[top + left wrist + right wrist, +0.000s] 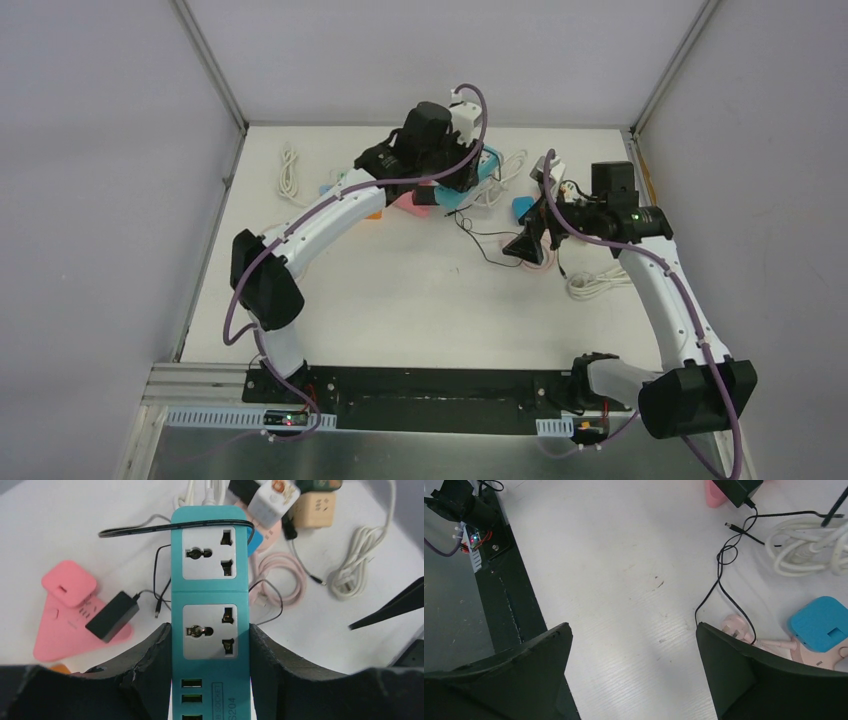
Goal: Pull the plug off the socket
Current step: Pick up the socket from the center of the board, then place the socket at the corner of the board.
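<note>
A white worktop (624,555) between grey walls carries tangled cables (352,565) at its far side. There the left jaws, partly open, clamp both long sides of a teal power strip (210,592). Just left of it, a black plug (112,616) sits on a pink socket block (60,635). The right jaws gape wide over the worktop, holding nothing.

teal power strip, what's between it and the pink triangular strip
In the left wrist view: a black adapter overlapping the pink triangular strip, then its thin black cable beside the teal power strip.
</note>
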Action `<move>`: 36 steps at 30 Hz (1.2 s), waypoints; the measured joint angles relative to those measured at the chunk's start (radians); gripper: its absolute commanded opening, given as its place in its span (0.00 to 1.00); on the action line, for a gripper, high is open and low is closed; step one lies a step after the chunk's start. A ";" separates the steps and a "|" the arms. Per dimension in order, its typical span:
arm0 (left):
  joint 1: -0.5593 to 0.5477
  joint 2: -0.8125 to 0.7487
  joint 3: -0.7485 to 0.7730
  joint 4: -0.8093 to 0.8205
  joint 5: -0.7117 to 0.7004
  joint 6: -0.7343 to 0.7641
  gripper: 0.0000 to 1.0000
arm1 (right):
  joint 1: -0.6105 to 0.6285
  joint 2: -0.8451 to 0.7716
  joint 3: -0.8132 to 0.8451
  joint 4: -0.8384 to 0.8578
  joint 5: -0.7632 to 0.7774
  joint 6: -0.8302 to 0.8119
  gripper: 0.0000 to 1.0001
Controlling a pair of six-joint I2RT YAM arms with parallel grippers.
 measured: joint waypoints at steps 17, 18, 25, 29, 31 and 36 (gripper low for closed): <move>0.086 0.177 0.380 -0.003 0.169 -0.138 0.00 | -0.023 -0.076 0.000 0.030 0.144 0.059 1.00; 0.097 0.182 0.375 -0.003 0.185 -0.156 0.00 | -0.024 -0.079 0.000 0.031 0.153 0.061 1.00; 0.189 0.252 0.417 -0.026 0.292 -0.301 0.00 | -0.026 -0.080 0.000 0.044 0.201 0.082 1.00; 0.231 0.334 0.534 -0.056 0.302 -0.339 0.00 | -0.033 -0.080 0.000 0.066 0.224 0.102 1.00; 0.243 0.363 0.572 -0.056 0.301 -0.351 0.00 | -0.039 -0.080 -0.006 0.088 0.243 0.128 1.00; 0.240 0.406 0.629 -0.055 0.292 -0.362 0.00 | -0.050 -0.080 -0.036 0.149 0.315 0.216 1.00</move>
